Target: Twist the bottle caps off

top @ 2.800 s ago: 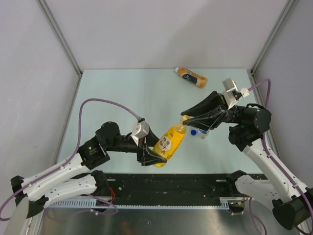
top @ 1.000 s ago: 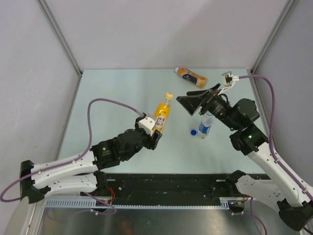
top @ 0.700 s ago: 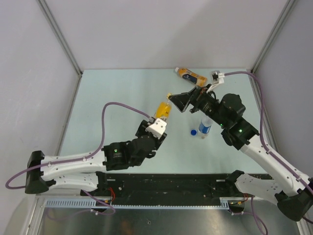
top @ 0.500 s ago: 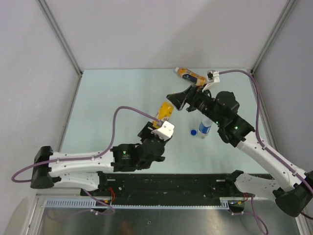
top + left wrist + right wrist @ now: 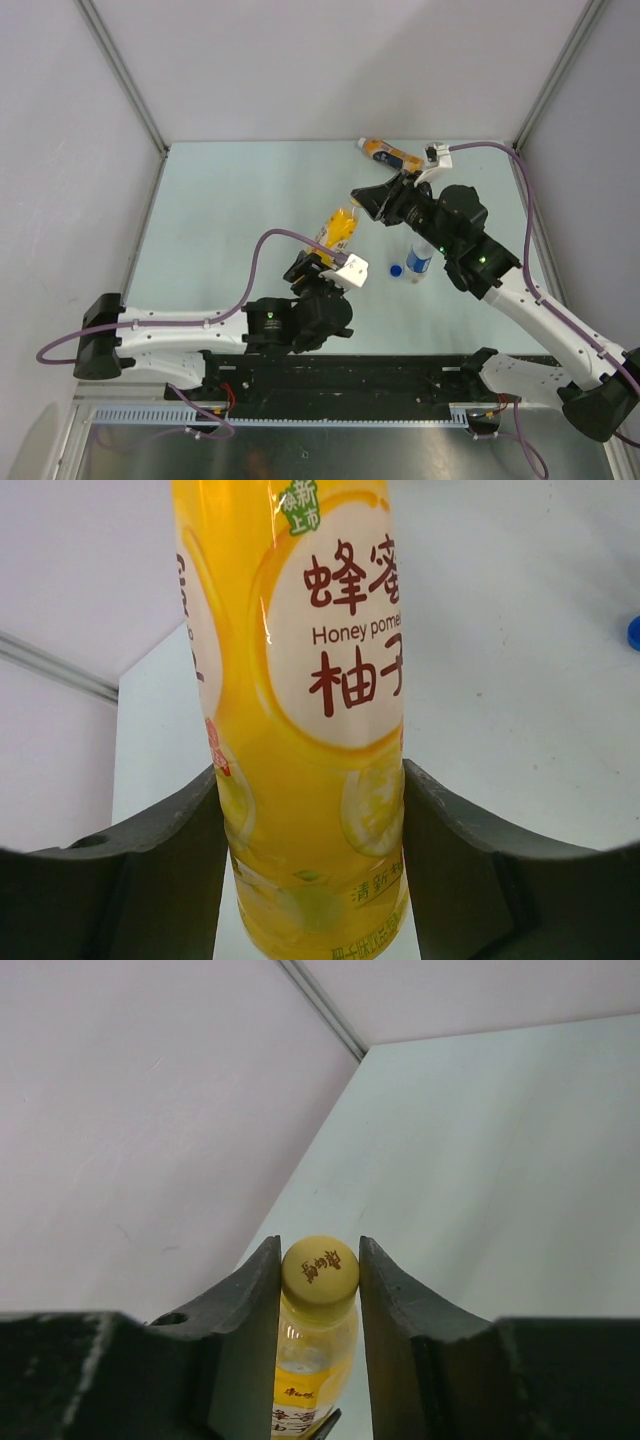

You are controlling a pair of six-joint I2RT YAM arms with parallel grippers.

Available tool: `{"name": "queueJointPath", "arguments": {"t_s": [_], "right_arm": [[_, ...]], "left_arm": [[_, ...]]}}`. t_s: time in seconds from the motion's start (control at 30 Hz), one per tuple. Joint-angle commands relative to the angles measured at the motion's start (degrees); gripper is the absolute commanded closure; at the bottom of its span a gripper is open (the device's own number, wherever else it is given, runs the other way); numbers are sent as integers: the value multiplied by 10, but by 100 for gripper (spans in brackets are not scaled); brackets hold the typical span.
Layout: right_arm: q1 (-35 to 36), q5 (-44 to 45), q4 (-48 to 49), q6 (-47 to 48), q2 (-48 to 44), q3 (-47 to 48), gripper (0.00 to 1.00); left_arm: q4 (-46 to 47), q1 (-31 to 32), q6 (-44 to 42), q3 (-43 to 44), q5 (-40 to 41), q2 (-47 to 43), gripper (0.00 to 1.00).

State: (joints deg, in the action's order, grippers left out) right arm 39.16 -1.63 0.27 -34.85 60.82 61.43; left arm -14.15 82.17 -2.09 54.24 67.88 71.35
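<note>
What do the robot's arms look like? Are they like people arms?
Not really! The left arm and right arm are white tubes joined by chunky black joints. A thin purple cable loops along each one. The left gripper and right gripper each have two flat black fingers, with a small white box near the wrist.

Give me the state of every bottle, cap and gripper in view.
yellow bottle, held up, capped.
yellow cap, on its bottle.
clear bottle, lying on its side, uncapped.
blue cap, off, lying beside clear bottle.
orange bottle, lying on its side.
left gripper, shut on yellow bottle.
right gripper, shut on yellow cap.
</note>
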Motion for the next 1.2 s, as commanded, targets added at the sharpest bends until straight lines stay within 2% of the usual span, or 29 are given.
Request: {"name": "queueJointPath", "arguments": {"t_s": [0.0,0.17,0.23,0.47,0.73,1.17], "right_arm": [[3,8,9,3,-8,26,69],[3,-10,12,7,-4,26,95],[2,-18,12,16,-6,26,99],[1,-52,33,50,-27,9,100],[-20,-148,64,74,-49,-11,100],[-74,-346,96,87,-63,-16,100]], "left_arm": [[17,6,-10,26,32,-7,100],[17,6,-8,23,30,-10,100],[17,6,-6,19,13,-15,100],[17,-8,16,-5,-102,-59,100],[19,-77,56,-41,-334,-137,100],[23,-133,24,-60,-670,-271,100]]}}
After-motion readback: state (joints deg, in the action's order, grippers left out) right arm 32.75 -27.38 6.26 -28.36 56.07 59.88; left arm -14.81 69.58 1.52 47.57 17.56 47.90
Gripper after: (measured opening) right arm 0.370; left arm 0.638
